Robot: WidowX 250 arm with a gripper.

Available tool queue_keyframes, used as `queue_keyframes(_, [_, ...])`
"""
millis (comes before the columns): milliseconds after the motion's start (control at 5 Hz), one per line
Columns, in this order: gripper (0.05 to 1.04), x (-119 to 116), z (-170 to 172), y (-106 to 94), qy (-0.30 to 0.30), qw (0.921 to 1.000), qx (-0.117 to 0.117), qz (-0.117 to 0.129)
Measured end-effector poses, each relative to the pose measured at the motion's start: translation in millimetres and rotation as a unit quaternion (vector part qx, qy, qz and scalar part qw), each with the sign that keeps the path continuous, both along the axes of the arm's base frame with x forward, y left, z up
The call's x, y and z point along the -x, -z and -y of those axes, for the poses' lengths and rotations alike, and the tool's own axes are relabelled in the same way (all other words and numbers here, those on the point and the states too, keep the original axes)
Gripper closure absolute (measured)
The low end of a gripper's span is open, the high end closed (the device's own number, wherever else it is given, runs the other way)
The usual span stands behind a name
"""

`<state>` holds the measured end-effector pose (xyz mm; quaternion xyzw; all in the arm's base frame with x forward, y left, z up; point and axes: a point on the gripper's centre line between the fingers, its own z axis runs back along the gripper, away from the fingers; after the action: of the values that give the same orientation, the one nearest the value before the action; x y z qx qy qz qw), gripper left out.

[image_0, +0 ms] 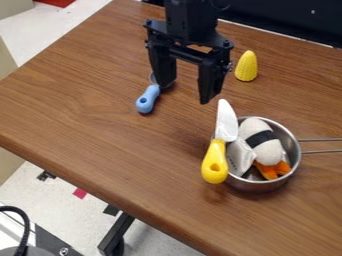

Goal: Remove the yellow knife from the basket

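Note:
The gripper (188,92) hangs open over the table's upper middle, up and to the left of the metal pot, with nothing between its fingers. A knife with a yellow handle (215,162) and a whitish blade leans on the left rim of the pot, its handle toward the front and its blade pointing up toward the back. The round metal pot (257,186), which stands where a basket is named, also holds a white plush with a black band (262,142) and orange parts, and a pale grey piece beside the knife.
A yellow corn cob (246,66) stands behind the gripper's right side. A blue-handled utensil (147,99) lies at the gripper's left finger, its round end partly behind it. The pot's wire handle (324,145) extends right. The wooden table's edge (93,188) runs along the lower left.

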<state>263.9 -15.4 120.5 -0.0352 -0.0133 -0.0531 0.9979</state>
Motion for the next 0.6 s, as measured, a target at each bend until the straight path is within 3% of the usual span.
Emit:
queue_keyframes(200, [0.083, 3, 1, 5.3, -0.002, 0.9999, 0.003, -0.011])
queue_keyframes(400, [0.083, 8, 7, 4.8, -0.025, 0.9993, 0.025, -0.015])
queue_keyframes(600, [0.083, 14, 11, -1.4, -0.049, 0.9983, 0.031, 0.006])
